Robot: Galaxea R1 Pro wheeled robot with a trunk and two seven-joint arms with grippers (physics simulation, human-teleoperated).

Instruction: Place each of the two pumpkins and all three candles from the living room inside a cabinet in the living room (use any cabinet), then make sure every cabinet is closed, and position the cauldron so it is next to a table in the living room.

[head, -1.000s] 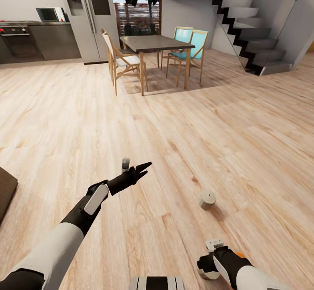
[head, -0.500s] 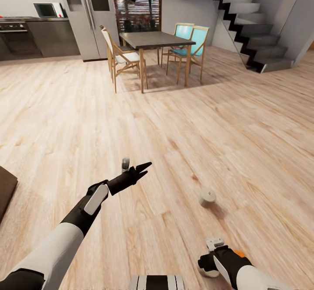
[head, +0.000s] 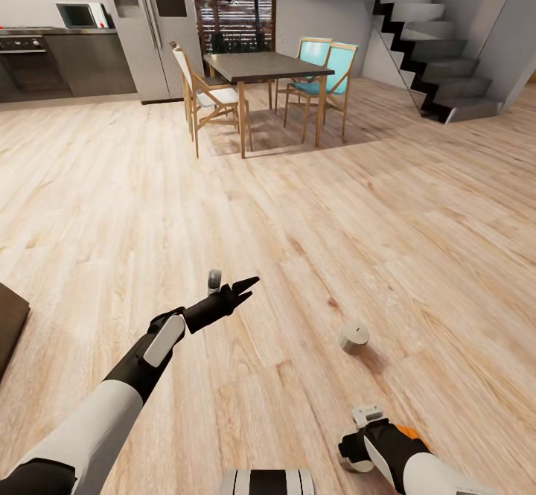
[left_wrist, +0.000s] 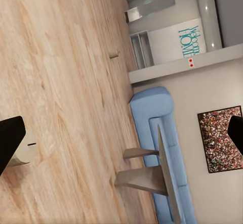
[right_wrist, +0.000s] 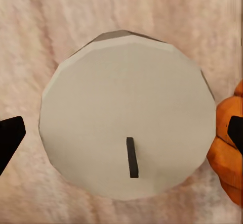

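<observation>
One grey-beige candle point(head: 354, 336) point(left_wrist: 23, 154) lies on the wood floor between my arms. My right gripper point(right_wrist: 121, 135) points straight down over a second candle point(right_wrist: 126, 133) point(head: 351, 467). It is open, and its dark fingertips point(right_wrist: 10, 139) stand on either side of the candle, apart from it. An orange pumpkin point(right_wrist: 229, 153) point(head: 408, 431) sits right beside that candle. Above the floor, my left gripper point(head: 249, 287) point(left_wrist: 121, 138) is open and empty. The low pale-grey table point(left_wrist: 166, 183) stands in front of a blue sofa point(left_wrist: 154, 110).
A dark dining table point(head: 264, 68) with chairs stands ahead, with the kitchen and fridge point(head: 149, 26) behind it and stairs point(head: 439, 56) at the far right. A dark-brown corner point(head: 10, 324) juts in at the left edge. Wide bare floor lies around both arms.
The head camera has tipped slightly, so the room sits a little higher in the picture. Both arms and the floor candle stay where they were.
</observation>
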